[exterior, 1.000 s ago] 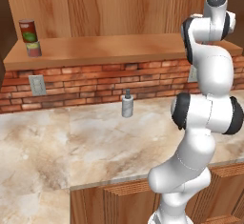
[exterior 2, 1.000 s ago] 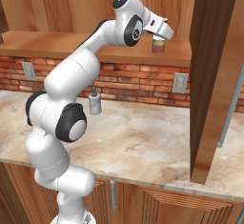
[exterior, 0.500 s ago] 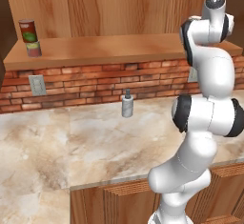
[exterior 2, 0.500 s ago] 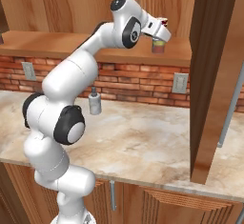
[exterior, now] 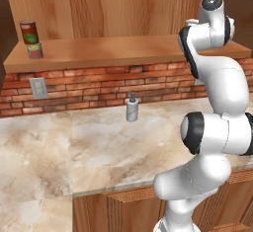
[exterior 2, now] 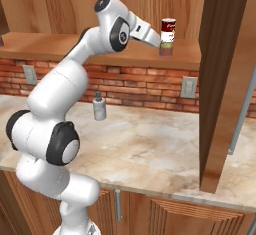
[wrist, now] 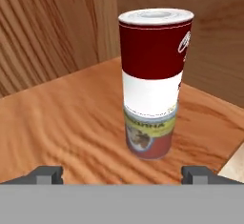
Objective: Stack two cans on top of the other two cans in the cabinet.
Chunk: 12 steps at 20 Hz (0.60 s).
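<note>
Left base view: cabinet (exterior: pixel 123 53) shelf carries a dark red-brown can (exterior: pixel 28 31) set upright on a pale can (exterior: pixel 34 51) at the far left, one stack made. Pump bottle (exterior: pixel 131 108) stands on the tabletop (exterior: pixel 74 142).

Right base view: pincer (exterior 2: pixel 159 41) beside the red can (exterior 2: pixel 168 30), which stands on another pale can (exterior 2: pixel 166 49).

Hand view: fingertips (wrist: pixel 47 174) spread wide, released, clear of the stack; it stands unaided.

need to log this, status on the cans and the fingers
Gripper open, clear of the red can. Red can stacked upright on a pale can in the cabinet. Second stack at the shelf's far end. Nothing in the way.
</note>
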### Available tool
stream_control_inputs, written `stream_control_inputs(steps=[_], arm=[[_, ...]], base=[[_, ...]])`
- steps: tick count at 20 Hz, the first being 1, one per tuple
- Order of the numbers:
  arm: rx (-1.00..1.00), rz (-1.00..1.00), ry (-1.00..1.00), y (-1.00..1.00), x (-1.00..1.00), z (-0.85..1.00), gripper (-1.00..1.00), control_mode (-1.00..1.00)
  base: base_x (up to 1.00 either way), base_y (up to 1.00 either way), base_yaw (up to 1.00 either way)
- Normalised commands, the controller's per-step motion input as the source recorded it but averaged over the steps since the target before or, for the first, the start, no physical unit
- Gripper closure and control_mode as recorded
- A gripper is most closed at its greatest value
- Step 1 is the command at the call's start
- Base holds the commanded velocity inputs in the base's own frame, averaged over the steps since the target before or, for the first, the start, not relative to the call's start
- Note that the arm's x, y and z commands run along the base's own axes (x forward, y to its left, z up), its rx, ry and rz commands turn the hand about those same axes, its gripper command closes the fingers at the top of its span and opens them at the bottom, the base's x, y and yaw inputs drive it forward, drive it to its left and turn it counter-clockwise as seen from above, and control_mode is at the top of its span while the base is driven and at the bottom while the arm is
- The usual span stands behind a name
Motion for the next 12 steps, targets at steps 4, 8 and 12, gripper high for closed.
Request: stream_control_inputs(steps=[4,8,12], arm=[[0.00,0.02,0.00,0.51,-0.55,-0.12,-1.00,-1.00],[0.02,0.12,0.00,0.38,-0.73,-0.13,-1.00,-1.00],[0.00,0.18,0.00,0.34,-0.83,-0.11,-1.00,-1.00]], base=[[0.00,0.00,0.00],[0.00,0.00,0.00],[0.00,0.00,0.00]])
